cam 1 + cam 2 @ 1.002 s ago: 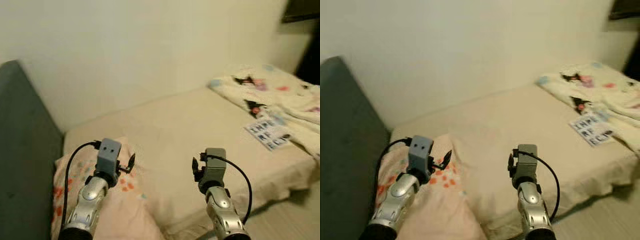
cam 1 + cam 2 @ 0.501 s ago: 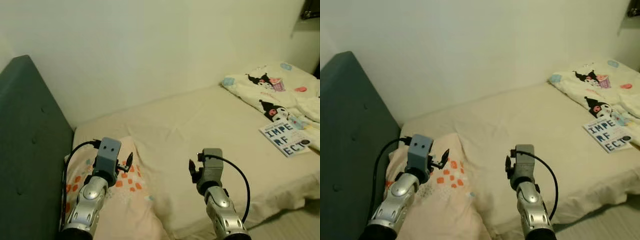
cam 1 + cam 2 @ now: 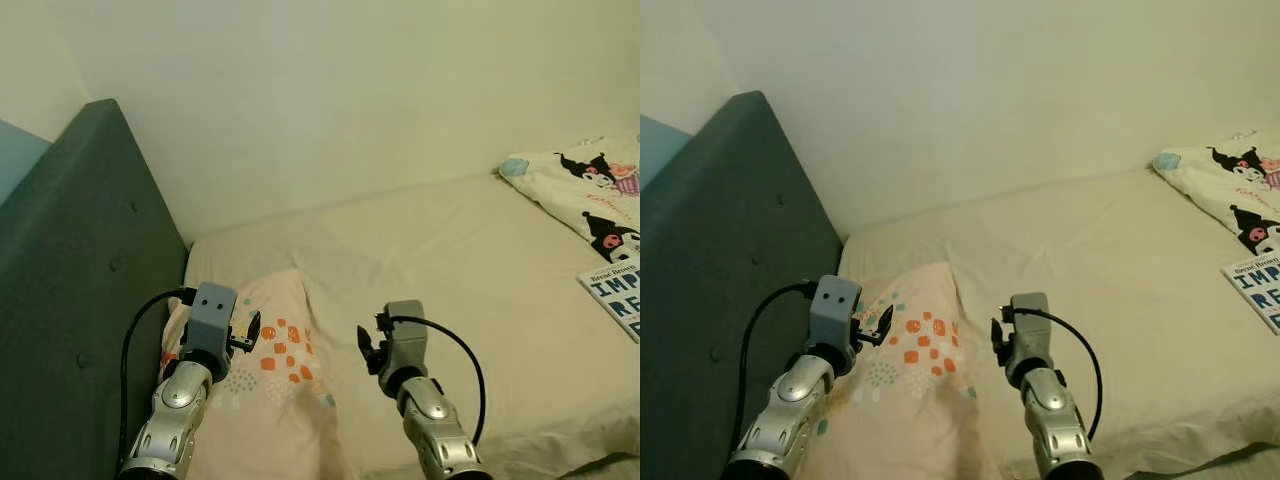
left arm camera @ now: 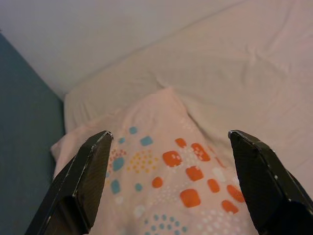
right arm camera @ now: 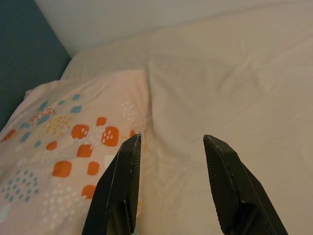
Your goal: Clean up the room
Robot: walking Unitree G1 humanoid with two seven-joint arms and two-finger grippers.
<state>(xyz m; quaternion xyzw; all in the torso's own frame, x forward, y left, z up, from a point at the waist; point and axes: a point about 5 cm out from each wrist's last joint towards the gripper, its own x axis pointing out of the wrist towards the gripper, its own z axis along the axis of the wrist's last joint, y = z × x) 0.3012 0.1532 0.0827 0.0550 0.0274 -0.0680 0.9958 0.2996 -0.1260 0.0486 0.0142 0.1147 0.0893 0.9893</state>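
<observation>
**Both grippers poised over the bed, nothing held**

While both arms reach forward over the near edge, the bed point(image 3: 470, 260) spreads wide ahead, covered in a plain cream sheet with soft creases. A dark teal padded headboard point(image 3: 70, 300), tufted with buttons, rises along the robot's left, meeting a pale bare wall point(image 3: 330, 90) at the corner.

A pillow point(image 3: 265, 390) lies at the head end, just beside the headboard. Its case is soft peach cloth printed with orange squares, teal dots and fine white dotted circles; its surface is rumpled and one corner points toward the wall.

The left gripper point(image 4: 168, 142) hovers above the pillow with its 2 black fingers spread wide apart and nothing between them. The right gripper point(image 5: 168, 142) hangs over the sheet just beside the pillow's edge, fingers parted and empty.

Far to the right, well apart from both grippers, a white blanket point(image 3: 590, 190) printed with black cartoon figures lies bunched on the sheet. Near it rests a flat book point(image 3: 615, 295) with a pale cover and large dark block letters, cut off by the edge of view.
</observation>
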